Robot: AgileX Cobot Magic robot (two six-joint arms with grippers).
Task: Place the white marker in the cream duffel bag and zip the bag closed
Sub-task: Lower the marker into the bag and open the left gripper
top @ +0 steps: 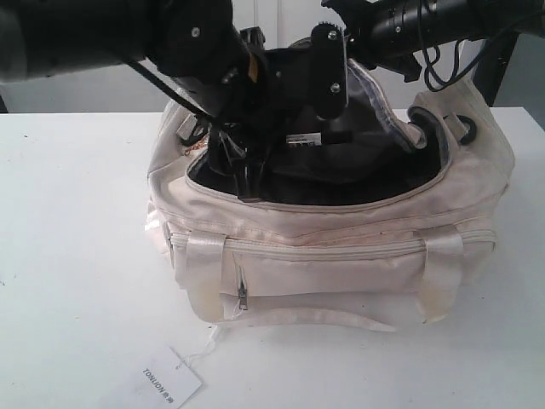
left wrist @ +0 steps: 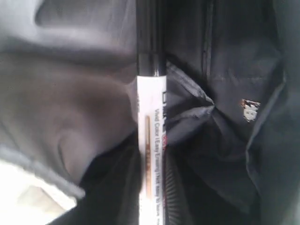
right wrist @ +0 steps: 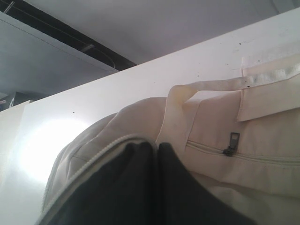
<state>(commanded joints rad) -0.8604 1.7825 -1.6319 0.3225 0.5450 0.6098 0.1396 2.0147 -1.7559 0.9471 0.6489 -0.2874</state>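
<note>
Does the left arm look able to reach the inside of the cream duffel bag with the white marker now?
Probably yes. The cream duffel bag gapes open, flap raised, and the left end effector is above it, with the white marker inside against dark lining.

Black arms [top: 85,34], silver screws [top: 195,32], cables [top: 443,66]

1. Duffel bag [top: 341,264]: on worktop [top: 77,213], centre, opening facing up.
2. Marker [left wrist: 151,154]: inside duffel bag.
3. Tag [top: 166,381]: on worktop, in front of bag, L side.
4. L arm [top: 187,43]: above bag opening, from upper L.
5. R arm [top: 409,25]: above bag rear, R side.
</note>
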